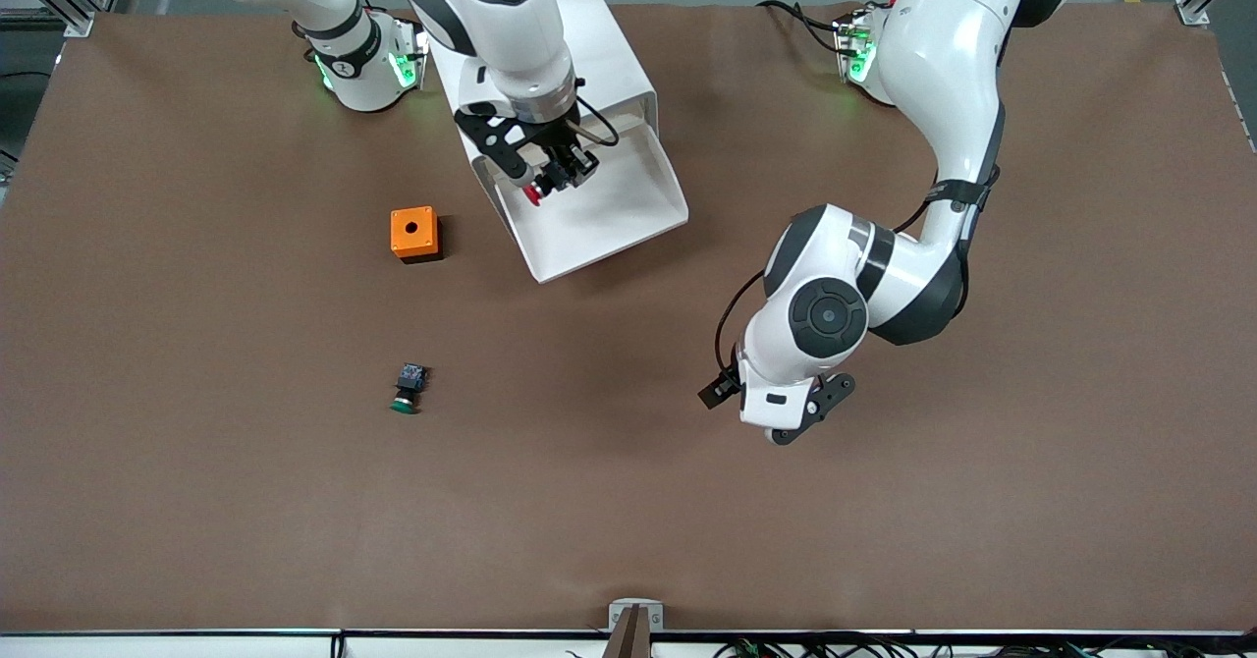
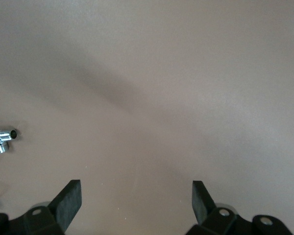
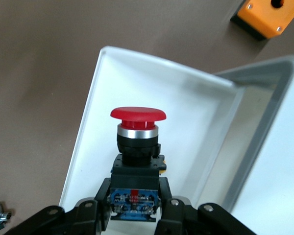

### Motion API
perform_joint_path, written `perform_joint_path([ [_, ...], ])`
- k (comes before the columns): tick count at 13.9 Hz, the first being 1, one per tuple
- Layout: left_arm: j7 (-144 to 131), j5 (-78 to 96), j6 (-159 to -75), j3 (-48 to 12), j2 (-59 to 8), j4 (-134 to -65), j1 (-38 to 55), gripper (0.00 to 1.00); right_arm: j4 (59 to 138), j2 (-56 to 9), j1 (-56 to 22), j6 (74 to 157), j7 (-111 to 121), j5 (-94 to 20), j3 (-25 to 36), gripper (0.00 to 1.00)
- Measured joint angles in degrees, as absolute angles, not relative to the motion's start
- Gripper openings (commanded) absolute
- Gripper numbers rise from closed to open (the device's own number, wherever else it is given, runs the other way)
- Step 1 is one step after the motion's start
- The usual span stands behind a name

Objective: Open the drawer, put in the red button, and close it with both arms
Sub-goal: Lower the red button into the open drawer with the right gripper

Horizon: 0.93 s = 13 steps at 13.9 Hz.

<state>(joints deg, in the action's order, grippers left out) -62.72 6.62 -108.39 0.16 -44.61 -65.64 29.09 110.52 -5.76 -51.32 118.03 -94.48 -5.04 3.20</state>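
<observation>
Now one brown table [image 1: 196,501] carries everything, and two arms work over it. One white cabinet [image 1: 609,44] stands near the robots' bases, with one drawer [image 1: 628,211] pulled out toward the front camera. The right arm [image 1: 501,10] reaches over that drawer, and the right gripper [image 1: 550,179] hangs above the tray, clenched on the one red button [image 1: 532,193]; in the right wrist view its fingers [image 3: 95,208] clamp the button's black-and-blue body, red cap pointing away over the tray's white floor. The left arm [image 1: 943,98] waits, its left gripper [image 2: 136,196] released over bare table, jaws spread wide. One orange box [image 1: 413,233] sits beside the drawer toward the right arm's end. One green button [image 1: 408,389] lies nearer the front camera than that box.
</observation>
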Motion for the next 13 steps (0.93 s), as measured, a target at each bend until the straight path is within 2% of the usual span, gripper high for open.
perform_joint_path([
  [4, -62.7, 5.6, -109.0, 0.2, -44.6, -65.7, 29.1, 0.99, 110.4, -9.0, -53.6, 121.0, -98.3, -5.0, 3.2, 0.0],
  [13, -62.8, 5.5, -109.0, 0.2, -44.6, -65.7, 29.1, 0.99, 106.4, -14.6, -56.4, 121.7, -105.4, -5.0, 3.2, 0.0],
])
